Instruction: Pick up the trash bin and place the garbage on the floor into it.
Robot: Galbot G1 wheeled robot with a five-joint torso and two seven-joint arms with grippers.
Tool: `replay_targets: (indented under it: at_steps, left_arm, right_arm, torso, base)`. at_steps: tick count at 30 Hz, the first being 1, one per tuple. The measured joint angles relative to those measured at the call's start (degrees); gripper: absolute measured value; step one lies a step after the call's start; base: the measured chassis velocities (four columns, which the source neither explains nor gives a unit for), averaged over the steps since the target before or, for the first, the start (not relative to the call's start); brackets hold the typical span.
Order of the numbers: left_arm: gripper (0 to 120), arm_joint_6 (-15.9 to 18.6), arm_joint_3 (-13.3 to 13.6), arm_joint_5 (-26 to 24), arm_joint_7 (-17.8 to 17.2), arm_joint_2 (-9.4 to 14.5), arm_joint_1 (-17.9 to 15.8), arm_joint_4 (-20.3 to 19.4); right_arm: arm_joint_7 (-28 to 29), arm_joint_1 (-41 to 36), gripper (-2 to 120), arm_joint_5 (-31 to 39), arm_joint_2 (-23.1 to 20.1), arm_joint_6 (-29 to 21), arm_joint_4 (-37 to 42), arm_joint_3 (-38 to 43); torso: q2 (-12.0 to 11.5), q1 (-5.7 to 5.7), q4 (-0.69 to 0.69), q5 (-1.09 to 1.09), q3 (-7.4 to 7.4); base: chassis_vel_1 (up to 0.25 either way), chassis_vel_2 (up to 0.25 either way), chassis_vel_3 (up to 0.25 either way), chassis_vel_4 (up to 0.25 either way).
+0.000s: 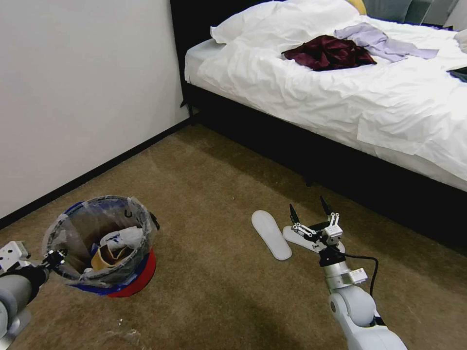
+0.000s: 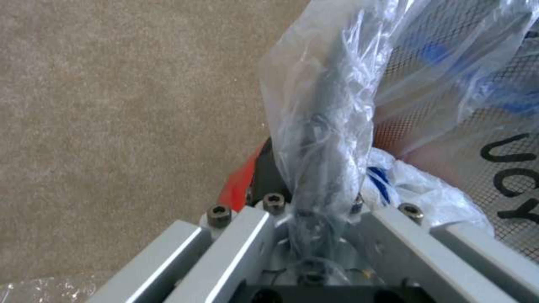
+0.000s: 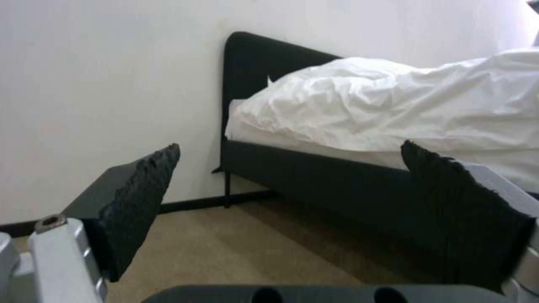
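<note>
Left tool (image 1: 54, 258) fingertips buried under crinkled bag at trash bin (image 1: 104, 243) rim. Bin contents too jumbled to name. Bed (image 1: 340, 97) cut off at frame edge. Second slipper (image 1: 297, 239) half hidden behind right tool (image 1: 310, 210).

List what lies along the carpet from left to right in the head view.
Left gripper clamped on the rim → trash bin → first white slipper → second slipper, partly behind the open right gripper.
</note>
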Motion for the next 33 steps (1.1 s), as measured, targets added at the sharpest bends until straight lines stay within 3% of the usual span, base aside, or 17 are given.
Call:
replay_targets:
  at_steps: [33]
  left_arm:
    - [1,-0.16,1.55,-1.09,0.19,2.50,-1.70,1.96]
  right_arm:
    - [-0.43,-1.91,100,0.03,0.01,0.10,0.37,1.92]
  torso:
    - [0.00,0.01,0.00,0.00,0.00]
  base:
    - [0.000,0.000,0.000,0.000]
